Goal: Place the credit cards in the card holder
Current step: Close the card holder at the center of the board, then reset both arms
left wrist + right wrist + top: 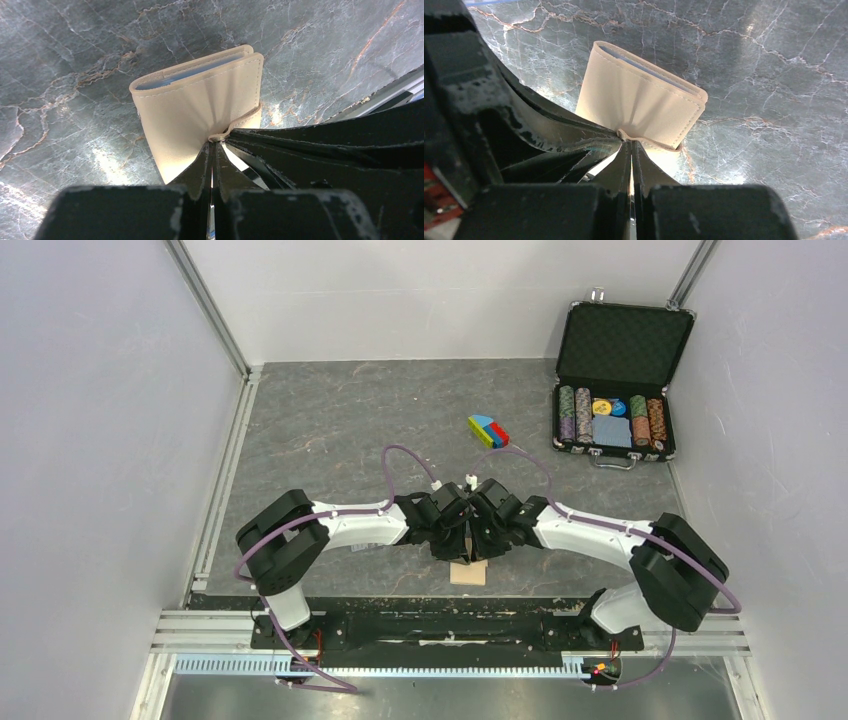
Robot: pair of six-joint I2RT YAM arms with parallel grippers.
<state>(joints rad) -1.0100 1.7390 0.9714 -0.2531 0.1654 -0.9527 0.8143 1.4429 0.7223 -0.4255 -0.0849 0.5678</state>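
The tan card holder (468, 573) (195, 110) (639, 102) lies folded shut on the grey marbled table near its front edge, a light blue inner edge showing along the fold. Its strap (245, 117) (651, 143) curls over the cover. My left gripper (462, 540) (212, 142) and right gripper (476, 540) (629, 142) meet tip to tip above it, both shut. Their tips press on the strap's end, and creases in the cover fan out from that spot. Whether either one pinches the strap I cannot tell. The credit cards are hidden.
An open black poker-chip case (620, 380) stands at the back right. A small cluster of coloured blocks (488, 430) lies mid-table behind the grippers. The metal rail (450, 625) carrying the arm bases runs just in front of the card holder. White walls close in on both sides.
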